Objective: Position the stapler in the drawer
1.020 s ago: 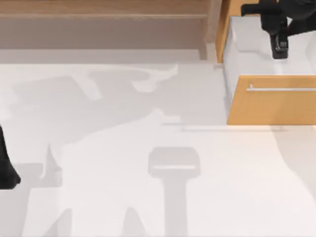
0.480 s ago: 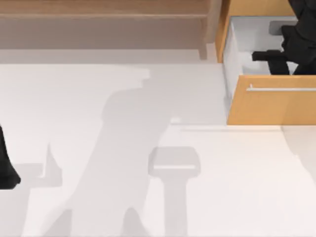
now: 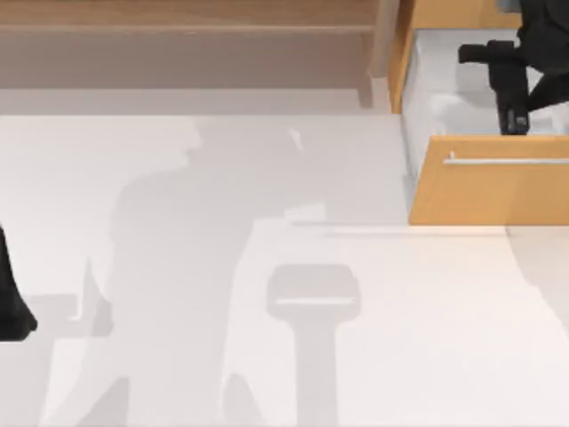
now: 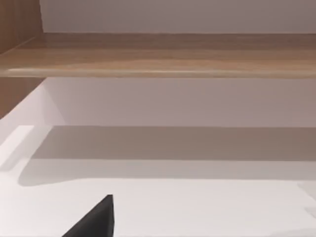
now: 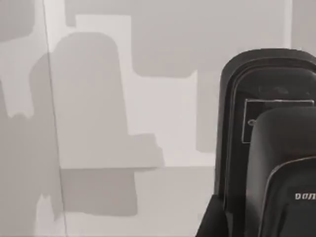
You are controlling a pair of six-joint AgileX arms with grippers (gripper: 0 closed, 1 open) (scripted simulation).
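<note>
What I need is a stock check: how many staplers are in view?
1. The stapler lies within the open drawer's outline at the top view's upper right, seen from above. The right arm above it could hide another.

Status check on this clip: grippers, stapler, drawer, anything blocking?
Right gripper over the open drawer, holding the stapler above its white interior. Left gripper parked at the table's left edge. Nothing blocking the drawer.
</note>
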